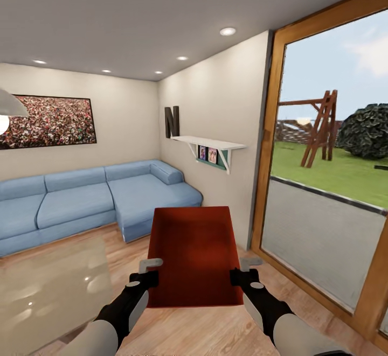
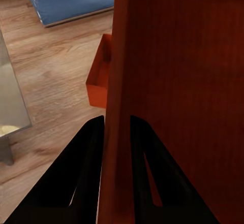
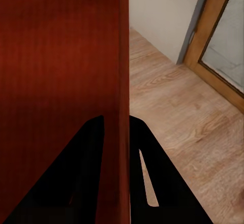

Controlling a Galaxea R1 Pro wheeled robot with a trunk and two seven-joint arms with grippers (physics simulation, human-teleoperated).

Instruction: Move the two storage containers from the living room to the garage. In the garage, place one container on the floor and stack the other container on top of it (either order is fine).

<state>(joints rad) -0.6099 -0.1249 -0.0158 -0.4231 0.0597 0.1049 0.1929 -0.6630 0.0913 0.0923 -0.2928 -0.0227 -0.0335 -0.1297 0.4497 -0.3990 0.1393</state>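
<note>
Orange-red and held level, the lidless rectangular plastic storage container hangs in front of you at about 12 o'clock, carried above the light wood plank floor of the living room. Your left gripper pinches the container's left wall, one finger on each side of it, as the left wrist view shows; your right gripper pinches the right wall the same way. Both sets of jaws are pressed onto the plastic, with no visible gap.

Look at the left wrist view: a second orange-red plastic container sits on the planks below the one you hold, near the blue corner sofa. In the head view that sofa lies at about 10 o'clock, a glass-topped low table at 8 o'clock, and the wood-framed glass door at 2 o'clock, with a white wall shelf beside it.

By my reading, you are early in the job. One bin is lifted but not yet out of the living room; the other is untouched on the floor. Left to do: carry this one to the garage, set it on the concrete, return for the second and stack it on top.
</note>
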